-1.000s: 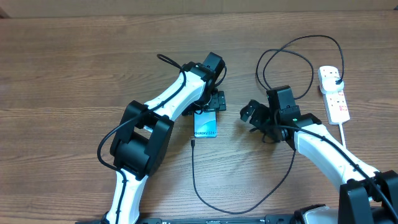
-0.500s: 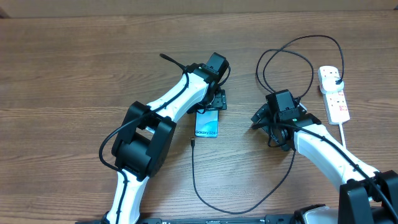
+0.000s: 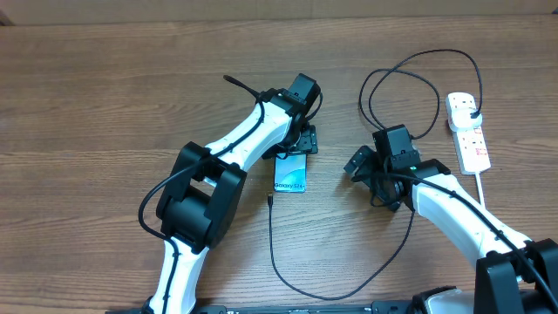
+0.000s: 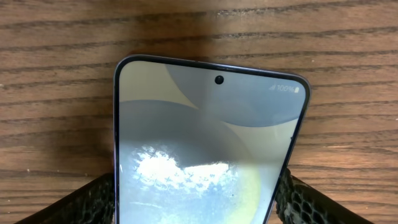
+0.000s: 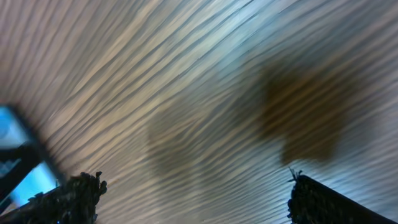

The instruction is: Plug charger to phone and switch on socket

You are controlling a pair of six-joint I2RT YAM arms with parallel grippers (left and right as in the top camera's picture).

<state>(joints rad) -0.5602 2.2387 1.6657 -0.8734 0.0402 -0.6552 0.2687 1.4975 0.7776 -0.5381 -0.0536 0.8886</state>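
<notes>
The phone (image 3: 290, 174) lies flat with its screen lit, and in the left wrist view the phone (image 4: 205, 143) fills the middle. My left gripper (image 3: 297, 146) stands over the phone's far end, shut on it, and its fingers (image 4: 87, 202) press against both long edges. The charger's black cable (image 3: 271, 235) has its connector tip (image 3: 270, 200) on the table just left of the phone's near end. From there the cable loops round to the socket (image 3: 472, 144) at the right. My right gripper (image 3: 362, 166) hovers open to the right of the phone, with only blurred wood between its fingers (image 5: 78, 196).
The charger cable makes a wide loop (image 3: 397, 78) behind my right arm and another near the front edge (image 3: 323, 295). The socket's thick white cord (image 3: 481, 187) runs toward the front right. A blurred blue strip of the phone (image 5: 15, 165) shows at the left of the right wrist view.
My left gripper's jaws have narrowed onto the phone, which has shifted slightly right. My right gripper has turned and drawn back a little to the right.
</notes>
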